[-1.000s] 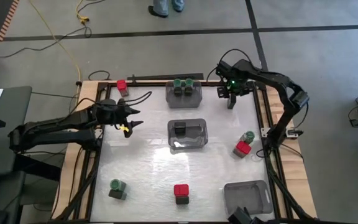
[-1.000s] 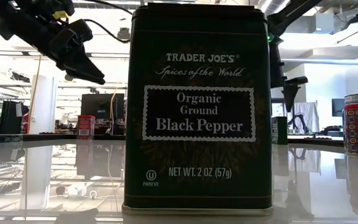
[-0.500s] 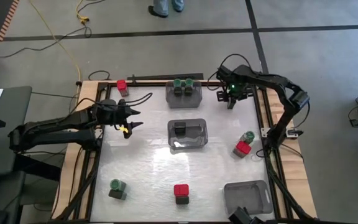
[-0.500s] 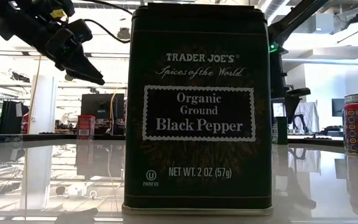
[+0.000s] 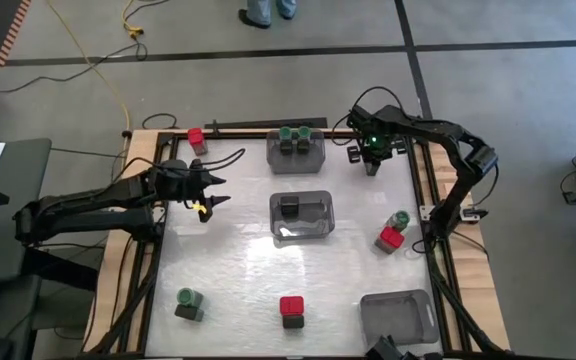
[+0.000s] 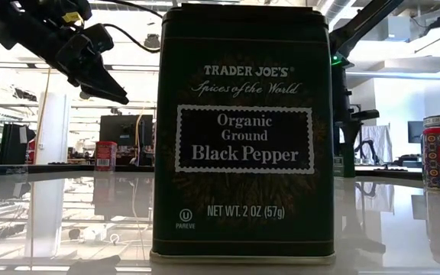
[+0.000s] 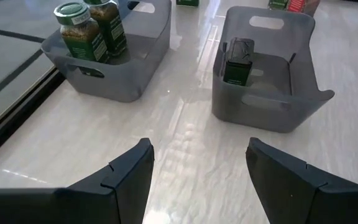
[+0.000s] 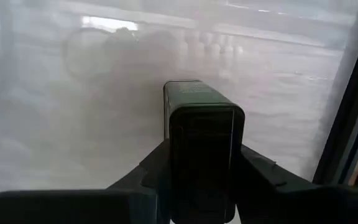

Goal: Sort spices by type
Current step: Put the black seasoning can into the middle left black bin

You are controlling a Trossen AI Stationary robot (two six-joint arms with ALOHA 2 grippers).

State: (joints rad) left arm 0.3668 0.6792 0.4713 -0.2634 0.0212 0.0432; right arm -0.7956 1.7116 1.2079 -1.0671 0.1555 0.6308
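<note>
The right hand [image 5: 371, 160] is at the far right part of the desk [image 5: 238, 270]; its two fingers [image 8: 148, 177] press on both sides of a black tin [image 8: 204, 143], so it is closed on this tin, which stands upright on the desk surface; just beside this hand, toward the left arm, is a grey bin [image 5: 296, 148] with two green-capped jars [image 7: 79, 31] inside. The left hand [image 5: 211, 191] hangs above the desk with its fingers [image 7: 123, 174] apart and nothing between them; in front of it is a second grey bin [image 7: 272, 81] which holds one black tin [image 7: 238, 59]; a red-capped jar [image 5: 196, 138] stands behind it near the far edge. Well apart from both hands, on the near part of the desk, are a green-capped jar [image 5: 189, 302], another red-capped jar [image 5: 291, 309] and a third grey bin [image 5: 400, 316]; a red and a green jar [image 5: 395, 232] stand together near the right edge. A big black pepper tin [image 6: 243, 130] stands upright, very close to the low camera.
</note>
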